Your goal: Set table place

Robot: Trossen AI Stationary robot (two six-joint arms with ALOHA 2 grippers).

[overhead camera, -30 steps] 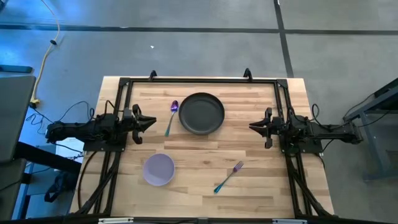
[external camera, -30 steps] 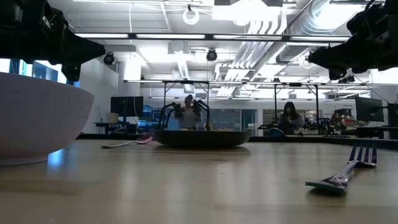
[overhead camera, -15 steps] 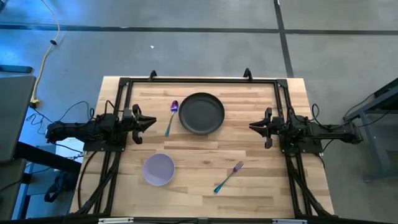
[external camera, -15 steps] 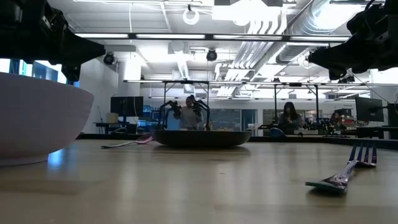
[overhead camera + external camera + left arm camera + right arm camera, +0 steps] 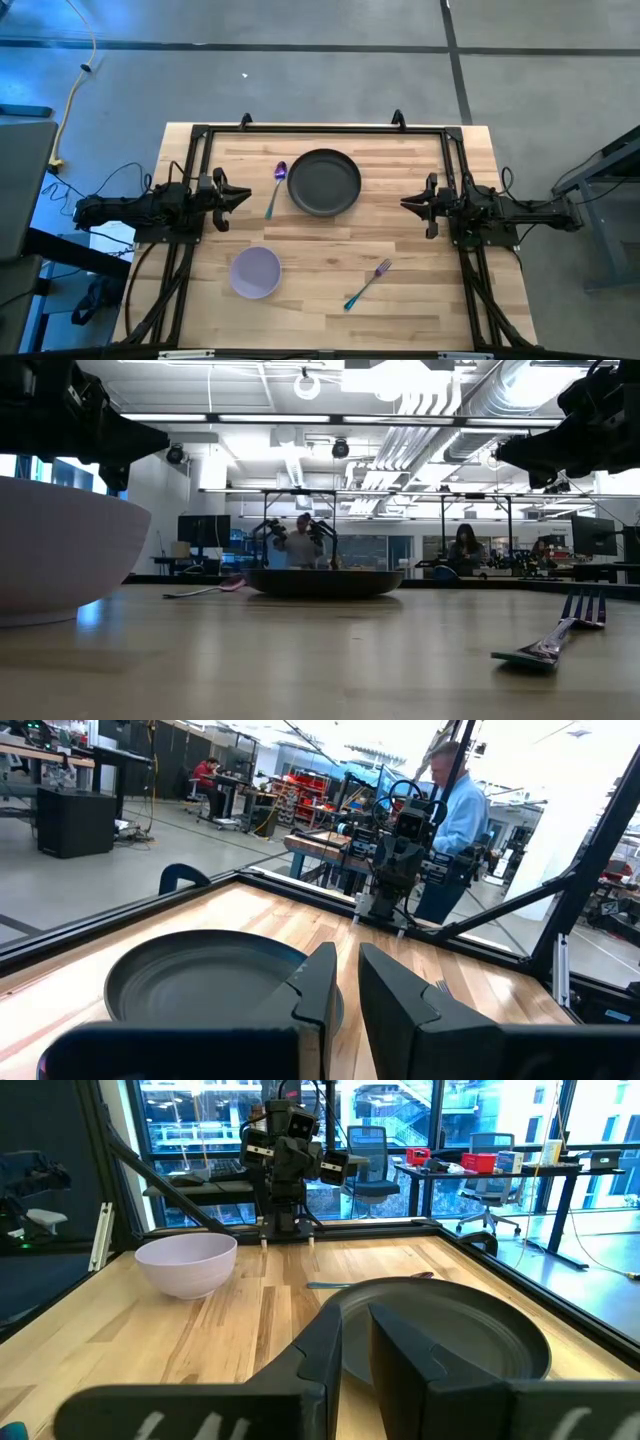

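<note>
The dark grey plate (image 5: 324, 182) lies flat toward the far edge of the table (image 5: 420, 300). The spoon (image 5: 275, 188), purple-headed with a blue handle, lies just left of it. The lavender bowl (image 5: 255, 272) stands upright near the near-left corner. The teal-handled fork (image 5: 368, 284) lies flat to the bowl's right. My left gripper (image 5: 240, 196) hovers at the left edge with its fingers pointing level toward the plate. My right gripper (image 5: 408, 204) hovers at the right edge, facing it. Both are shut to a thin slit and hold nothing.
A black metal frame (image 5: 320, 129) runs along the far edge and down both sides by the arm bases. Bare wood (image 5: 320, 240) lies between the plate, bowl and fork. Beyond the table, a person (image 5: 465, 810) stands in the room, and others sit at desks (image 5: 466, 545).
</note>
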